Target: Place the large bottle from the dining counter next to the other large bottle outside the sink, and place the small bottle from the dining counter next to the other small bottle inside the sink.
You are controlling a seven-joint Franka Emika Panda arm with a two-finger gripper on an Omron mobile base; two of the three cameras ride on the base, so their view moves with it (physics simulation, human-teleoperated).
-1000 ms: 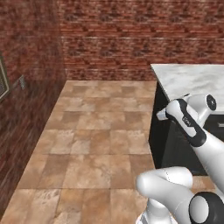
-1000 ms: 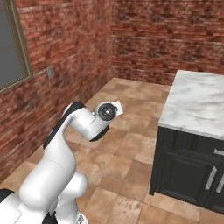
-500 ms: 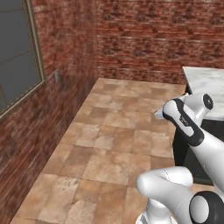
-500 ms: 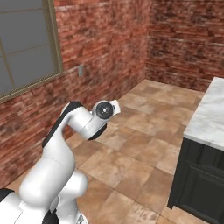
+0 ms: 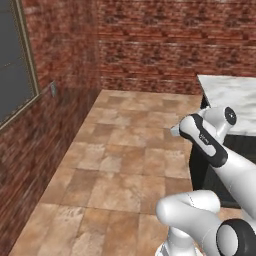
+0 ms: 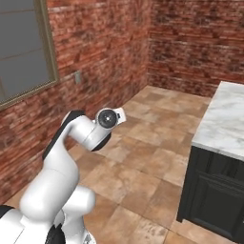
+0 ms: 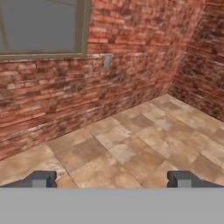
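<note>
Both large bottles, both small bottles and the sink are out of view. My gripper [image 7: 111,181] is open, its two dark fingertips [image 7: 41,179] far apart with nothing between them. It points at a tiled floor [image 7: 131,144] and a brick wall [image 7: 65,96]. The white arm [image 5: 210,145] is folded close over the base, and its hand [image 6: 114,116] hangs above the floor, left of a marble-topped counter [image 6: 226,124].
The counter [image 5: 235,92] has dark cabinet fronts [image 6: 214,195] and stands at my right. Brick walls close the left and far sides, with a window [image 6: 24,47] and a wall outlet [image 6: 77,77]. Open tiled floor [image 5: 125,160] lies ahead.
The whole picture has shifted: the base has turned left, so the counter has slid to the right and the window has come further into view. The arm keeps its folded pose, gripper open.
</note>
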